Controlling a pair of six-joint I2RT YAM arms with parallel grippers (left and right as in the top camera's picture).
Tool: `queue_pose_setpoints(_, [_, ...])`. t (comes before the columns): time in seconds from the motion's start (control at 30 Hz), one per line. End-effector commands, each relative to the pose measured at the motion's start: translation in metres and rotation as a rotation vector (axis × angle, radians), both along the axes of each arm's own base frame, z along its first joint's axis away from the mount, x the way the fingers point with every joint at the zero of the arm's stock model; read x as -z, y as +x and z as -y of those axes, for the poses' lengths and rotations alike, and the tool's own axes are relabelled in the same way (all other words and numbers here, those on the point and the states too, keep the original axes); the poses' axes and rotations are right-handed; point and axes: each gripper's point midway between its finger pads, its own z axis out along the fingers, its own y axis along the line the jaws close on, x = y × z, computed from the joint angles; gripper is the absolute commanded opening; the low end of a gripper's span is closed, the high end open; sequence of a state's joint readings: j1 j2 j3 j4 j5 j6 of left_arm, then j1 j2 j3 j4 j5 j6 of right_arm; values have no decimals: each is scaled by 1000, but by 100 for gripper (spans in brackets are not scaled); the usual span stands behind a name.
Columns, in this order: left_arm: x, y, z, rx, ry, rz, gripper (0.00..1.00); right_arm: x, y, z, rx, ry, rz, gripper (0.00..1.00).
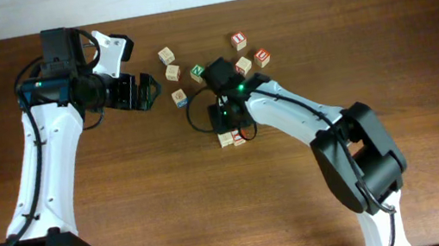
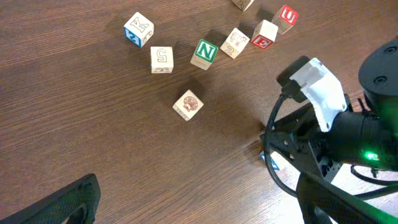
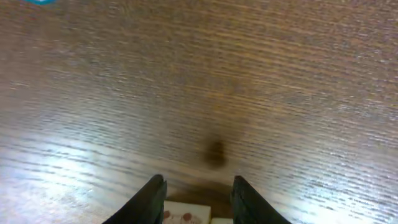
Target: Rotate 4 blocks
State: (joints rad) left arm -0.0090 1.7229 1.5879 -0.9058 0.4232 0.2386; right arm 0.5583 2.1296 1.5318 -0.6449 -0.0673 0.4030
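Right hand (image 3: 199,186) straddles a pale wooden block (image 3: 183,216) (red print) on grainy worktop (image 3: 249,74); whether it pinches, I cannot tell; left hand (image 1: 154,90) spread.

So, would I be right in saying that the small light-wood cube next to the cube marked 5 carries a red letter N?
Not quite: the letter N on that small light-wood cube is green, not red, as the left wrist view shows. It does sit next to the light-wood cube marked 5.
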Motion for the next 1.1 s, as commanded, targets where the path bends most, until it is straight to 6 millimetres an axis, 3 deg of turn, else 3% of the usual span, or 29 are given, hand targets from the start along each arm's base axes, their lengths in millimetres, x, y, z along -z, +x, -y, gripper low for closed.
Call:
queue_pose_setpoints(0.0, [-7, 3, 2, 4, -18, 14, 99, 1, 0, 2, -25, -37, 7, 36])
queue_pose_setpoints(0.3, [-7, 3, 2, 3, -18, 14, 99, 2, -5, 6, -25, -53, -19, 36])
queue_pose_setpoints(0.37, [-7, 3, 2, 3, -18, 13, 99, -21, 23, 13, 15, -51, 53, 39])
queue_pose_setpoints(0.43, [-7, 3, 2, 3, -18, 13, 99, -69, 75, 38, 107, -28, 171, 39])
queue_pose_setpoints(0.47, [-7, 3, 2, 3, -18, 13, 99, -88, 94, 53, 115, -23, 216, 40])
queue_pose_setpoints(0.5, [-7, 3, 2, 4, -18, 14, 99, -117, 119, 82, 114, -32, 284, 40])
queue_pose_setpoints(0.57, [-7, 3, 2, 3, -18, 14, 99, -140, 144, 114, 104, -71, 356, 41])
queue_pose_setpoints(0.63, [-7, 3, 2, 3, -18, 13, 99, -128, 162, 132, 134, -85, 367, 41])
queue_pose_setpoints(0.77, [-7, 3, 2, 3, -18, 14, 99, -67, 186, 133, -6, -172, 375, 40])
queue_pose_setpoints(0.87, [-7, 3, 2, 3, -18, 14, 99, -39, 188, 135, -43, -194, 348, 40])
queue_pose_setpoints(0.97, [-7, 3, 2, 3, -18, 14, 99, -8, 177, 128, -113, -164, 271, 40])
queue_pose_setpoints(1.07, [-7, 3, 2, 3, -18, 13, 99, 5, 168, 128, -121, -162, 223, 40])
